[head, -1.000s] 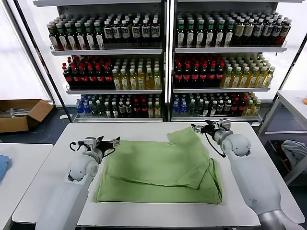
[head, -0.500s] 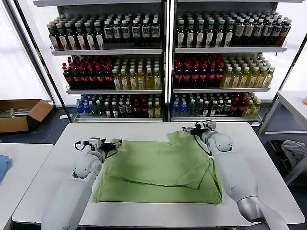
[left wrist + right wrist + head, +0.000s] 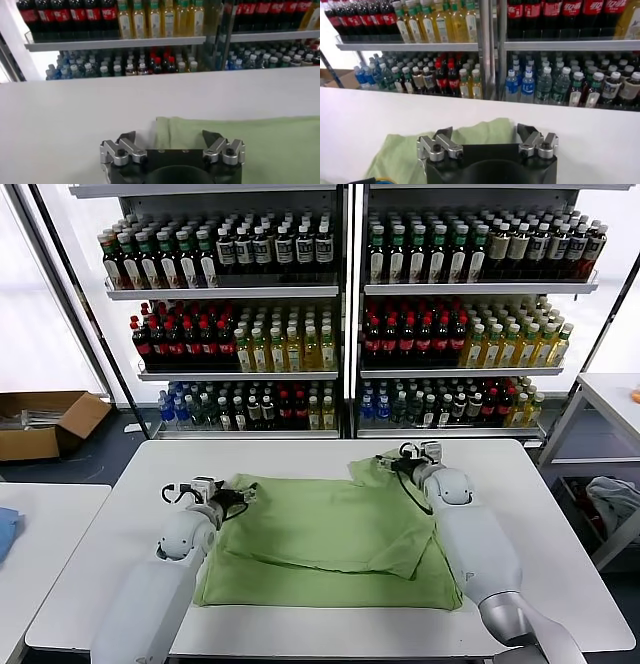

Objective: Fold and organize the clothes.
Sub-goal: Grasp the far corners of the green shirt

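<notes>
My left gripper sits with its fingers spread at the far left corner of the shirt; in the left wrist view the two fingertips straddle that corner, one over bare table and one over cloth, with nothing between them. My right gripper is likewise released, poised at the shirt's far right corner; the right wrist view shows its fingertips parted just above the green fabric.

Beyond the shirt, the shelving behind the table holds rows of upright bottles: dark, red-capped, yellow and blue-capped ones, tier by tier. A cardboard box stands open on the floor, well left of the shirt; I cannot tell its contents.

The shirt is light green, plain-faced, lying flat mid-table in a rough rectangle, an upper layer folded over a lower one whose edge shows along the near side.
</notes>
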Robot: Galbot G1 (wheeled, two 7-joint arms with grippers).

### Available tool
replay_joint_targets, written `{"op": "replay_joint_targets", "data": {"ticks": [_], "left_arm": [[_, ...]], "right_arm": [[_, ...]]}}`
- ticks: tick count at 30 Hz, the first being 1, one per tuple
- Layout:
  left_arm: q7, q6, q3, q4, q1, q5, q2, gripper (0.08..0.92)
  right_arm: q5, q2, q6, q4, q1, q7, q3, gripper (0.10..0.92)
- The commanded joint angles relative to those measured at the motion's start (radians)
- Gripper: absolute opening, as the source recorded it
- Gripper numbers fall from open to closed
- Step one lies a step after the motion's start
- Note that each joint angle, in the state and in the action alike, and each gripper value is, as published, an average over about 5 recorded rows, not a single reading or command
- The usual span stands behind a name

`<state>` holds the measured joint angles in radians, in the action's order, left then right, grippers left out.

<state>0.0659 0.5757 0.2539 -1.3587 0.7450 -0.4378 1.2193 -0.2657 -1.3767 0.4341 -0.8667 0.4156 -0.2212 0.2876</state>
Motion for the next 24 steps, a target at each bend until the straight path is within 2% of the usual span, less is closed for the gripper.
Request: {"op": "replay_joint_targets", "data": {"ticks": [1, 19, 21, 24], "left_arm": [[-0.004, 0.001, -0.004, 0.010, 0.002, 0.010, 0.002, 0.783], [-0.021, -0.003, 0.006, -0.011, 0.011, 0.008, 0.001, 0.273], [-0.021, -0.008, 0.007, -0.015, 0.013, 0.009, 0.001, 0.212], [-0.021, -0.026, 0.011, -0.024, 0.017, 0.012, 0.000, 0.131]], "right_arm": [[0.007, -0.011, -0.002, 0.007, 0.013, 0.002, 0.005, 0.689], [-0.005, 0.023, -0.001, -0.069, 0.059, -0.004, -0.015, 0.169], [-0.010, 0.025, 0.000, -0.078, 0.062, -0.004, -0.014, 0.127], [-0.018, 0.032, -0.001, -0.100, 0.069, -0.006, -0.011, 0.107]]}}
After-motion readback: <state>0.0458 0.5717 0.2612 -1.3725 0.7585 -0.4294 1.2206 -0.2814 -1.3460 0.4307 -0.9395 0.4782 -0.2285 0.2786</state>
